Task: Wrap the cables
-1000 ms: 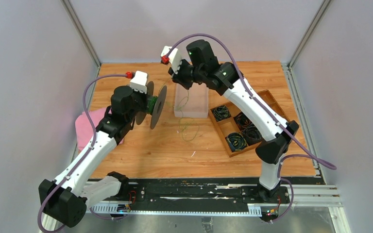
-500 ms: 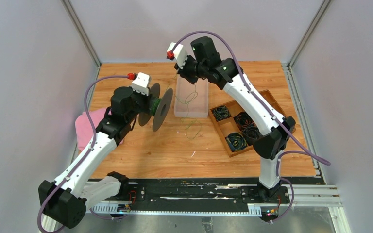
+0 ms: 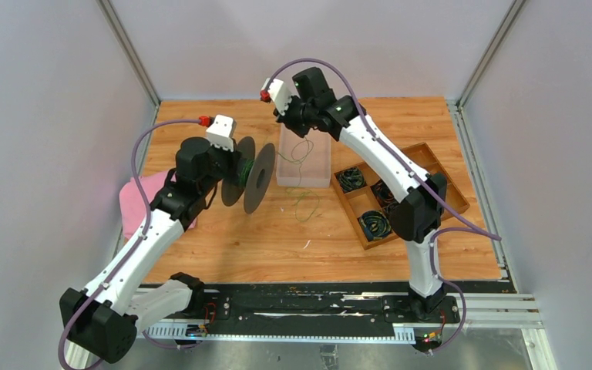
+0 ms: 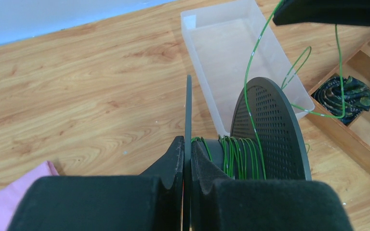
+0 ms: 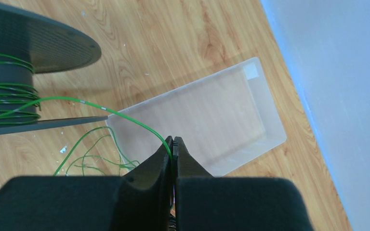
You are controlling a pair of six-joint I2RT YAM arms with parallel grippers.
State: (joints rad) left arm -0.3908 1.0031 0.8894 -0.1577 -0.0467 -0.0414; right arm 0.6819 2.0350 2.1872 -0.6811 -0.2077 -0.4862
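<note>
Cables (image 5: 125, 118): thin green wire, light and springy, likely to kink or slip. Part is wound on the spool (image 4: 270, 130); the slack lies looped at the centre of the desk (image 3: 200, 239). Your right hand (image 5: 173, 144) is pinched shut on the strand, which is the right place to hold it. Your left hand (image 4: 187, 166) clamps the spool's flange. The clear bin (image 5: 221, 120) sits at 12 o'clock, the wooden tray (image 3: 348, 216) at 3. The walls (image 3: 38, 116) stand close.

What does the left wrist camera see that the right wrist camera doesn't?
Only the left wrist view: the left gripper shut on a flange of the spool, a pink cloth, and a wooden tray holding dark coiled bundles. Only the right wrist view: the right gripper with its tips pinching the green cable. Both: the spool, cable wound on it, and the clear bin.
</note>
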